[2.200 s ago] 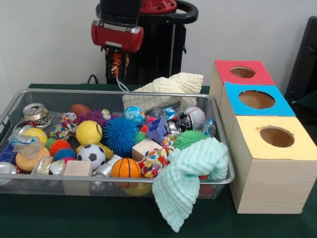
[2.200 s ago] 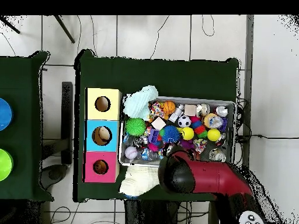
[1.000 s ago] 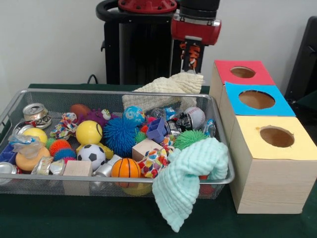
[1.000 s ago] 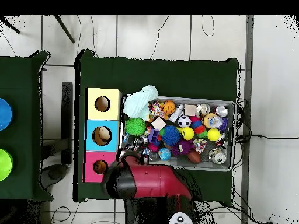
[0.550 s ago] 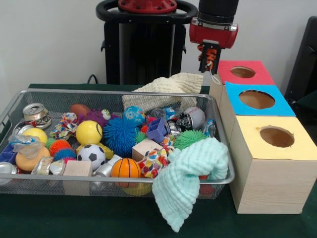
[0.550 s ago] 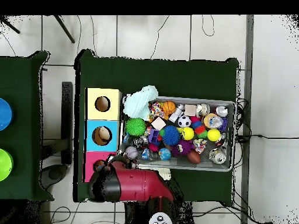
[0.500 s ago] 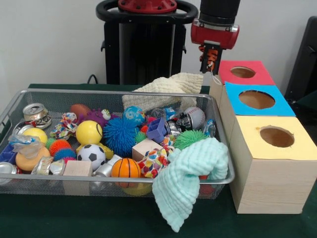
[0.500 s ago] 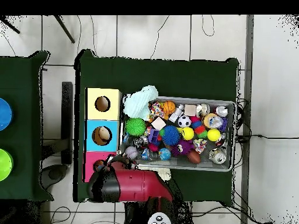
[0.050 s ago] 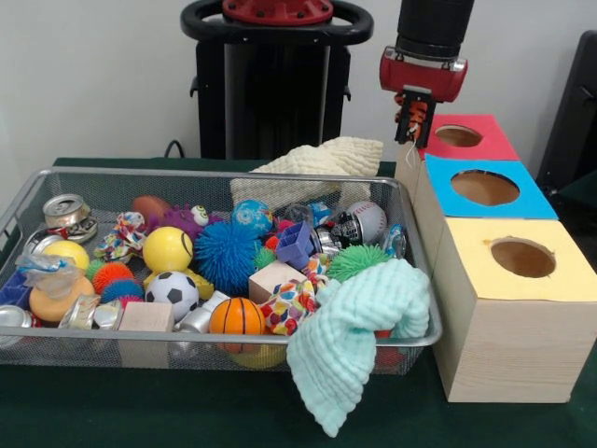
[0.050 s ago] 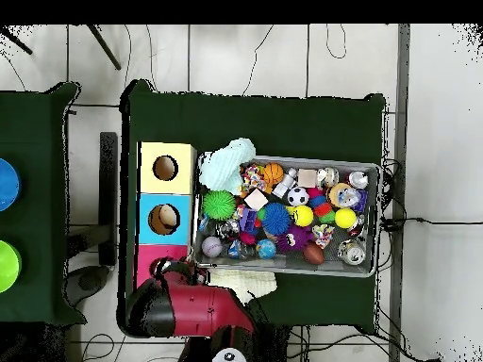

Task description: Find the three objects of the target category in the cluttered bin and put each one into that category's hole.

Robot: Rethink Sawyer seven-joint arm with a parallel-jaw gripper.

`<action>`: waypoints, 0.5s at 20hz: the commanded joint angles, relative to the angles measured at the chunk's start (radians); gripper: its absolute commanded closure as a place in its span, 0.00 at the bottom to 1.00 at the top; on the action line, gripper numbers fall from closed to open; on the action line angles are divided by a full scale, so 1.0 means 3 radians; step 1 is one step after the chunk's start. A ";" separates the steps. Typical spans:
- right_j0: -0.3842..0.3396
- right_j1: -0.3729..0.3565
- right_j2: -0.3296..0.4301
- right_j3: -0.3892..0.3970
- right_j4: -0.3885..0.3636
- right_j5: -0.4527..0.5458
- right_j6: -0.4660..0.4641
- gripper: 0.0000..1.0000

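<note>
1. Hovering above the near-left corner of the red box (image 9: 454,142), the end effector (image 9: 409,119) is hanging at about 1 o'clock in the front view; something orange is showing between its tips, but I cannot tell whether they are clamped on an object or merely together.
2. Sitting at about 3 o'clock from it, the red box's hole (image 9: 458,136) is lying open; the blue box (image 9: 478,189) and yellow box (image 9: 522,259) are lining up toward 5 o'clock.
3. Filling the picture from 9 to 6 o'clock, the wire bin (image 9: 28,200) is holding balls, spiky toys, blocks and crushed cans, with a mint cloth (image 9: 359,334) draping over its rim.
4. Judging progress: one delivery to the red hole seems under way; the target category cannot be told from here, so the remaining count is uncertain, and the bin is looking far from searched.
5. The green counter (image 9: 168,411) is carrying everything.
</note>
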 commanded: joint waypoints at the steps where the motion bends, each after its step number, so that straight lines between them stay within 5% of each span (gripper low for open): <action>1: 0.0295 0.0277 0.0106 0.0230 0.0414 -0.0228 0.1064 1.00; 10: 0.0531 0.0261 0.0114 0.0313 0.0651 -0.0249 0.1121 1.00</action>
